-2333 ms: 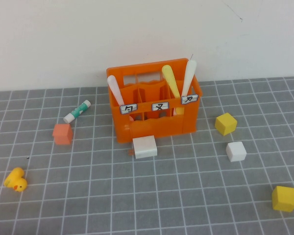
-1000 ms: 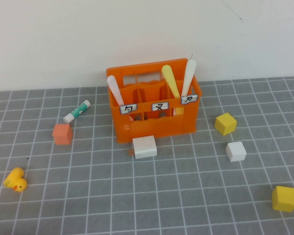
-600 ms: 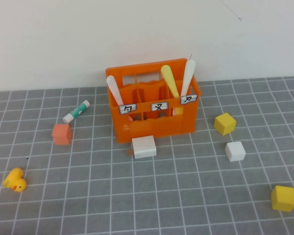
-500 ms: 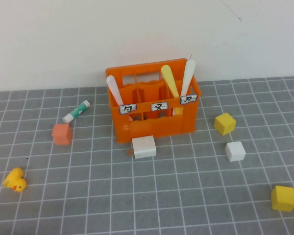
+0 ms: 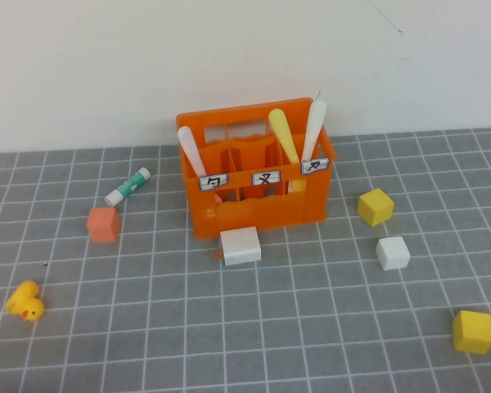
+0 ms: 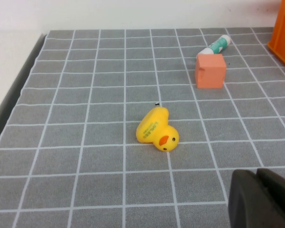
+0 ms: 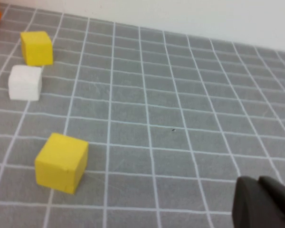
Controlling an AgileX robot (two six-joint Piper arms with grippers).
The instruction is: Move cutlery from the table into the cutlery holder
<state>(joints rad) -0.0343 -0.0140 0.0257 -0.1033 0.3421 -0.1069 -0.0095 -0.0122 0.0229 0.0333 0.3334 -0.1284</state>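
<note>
The orange cutlery holder (image 5: 254, 205) stands at the back of the grey table (image 5: 262, 327). Three cutlery pieces stand in it: a white one (image 5: 190, 151) in the left compartment, and a yellow one (image 5: 283, 134) and a pale one (image 5: 314, 129) on the right. No cutlery shows lying on the table. Neither arm appears in the high view. My left gripper (image 6: 256, 174) hovers shut and empty over the table's near left, close to a yellow duck (image 6: 156, 130). My right gripper (image 7: 258, 181) is shut and empty over the near right.
A green-and-white tube (image 5: 128, 186), an orange cube (image 5: 103, 223) and the duck (image 5: 25, 300) lie left of the holder. A white block (image 5: 241, 245) sits at its front. Two yellow cubes (image 5: 376, 206) (image 5: 474, 331) and a white cube (image 5: 393, 253) lie to the right.
</note>
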